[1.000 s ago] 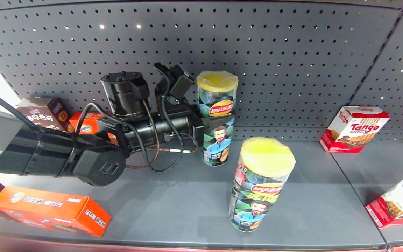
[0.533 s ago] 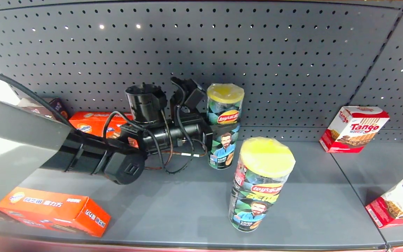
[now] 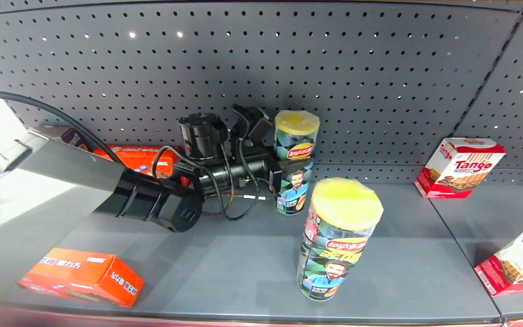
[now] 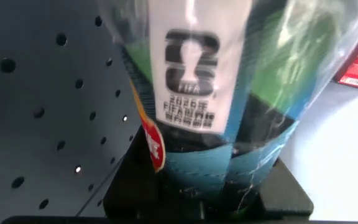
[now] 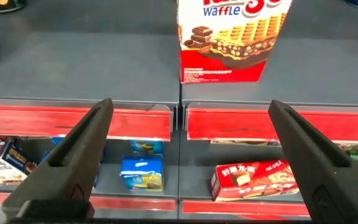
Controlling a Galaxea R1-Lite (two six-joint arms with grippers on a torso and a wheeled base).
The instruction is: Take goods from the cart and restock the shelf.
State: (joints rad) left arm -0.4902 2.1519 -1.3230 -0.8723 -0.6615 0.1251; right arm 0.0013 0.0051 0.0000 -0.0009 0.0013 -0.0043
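A tall chip can (image 3: pixel 296 161) with a yellow lid stands upright at the back of the grey shelf (image 3: pixel 225 268), close to the pegboard. My left gripper (image 3: pixel 291 166) is opening around its middle, reaching in from the left. In the left wrist view the can (image 4: pixel 211 93) sits between the two black fingers (image 4: pixel 135 190), and the gripper (image 4: pixel 210 190) is around its middle. I cannot tell whether its base touches the shelf. A second identical can (image 3: pixel 337 236) stands in front, to the right. My right gripper (image 5: pixel 191 109) is open, facing the shelf's front edge.
Orange boxes lie at the front left (image 3: pixel 84 277) and behind my left arm (image 3: pixel 141 156). Red-and-white waffle boxes stand at the right (image 3: pixel 459 167) and far right (image 3: pixel 518 265); one waffle box (image 5: pixel 235 37) faces my right gripper. A lower shelf (image 5: pixel 241 149) holds more goods.
My left arm has carried the can to the right and deeper toward the pegboard, and lower onto the shelf. The front can and boxes stayed put.
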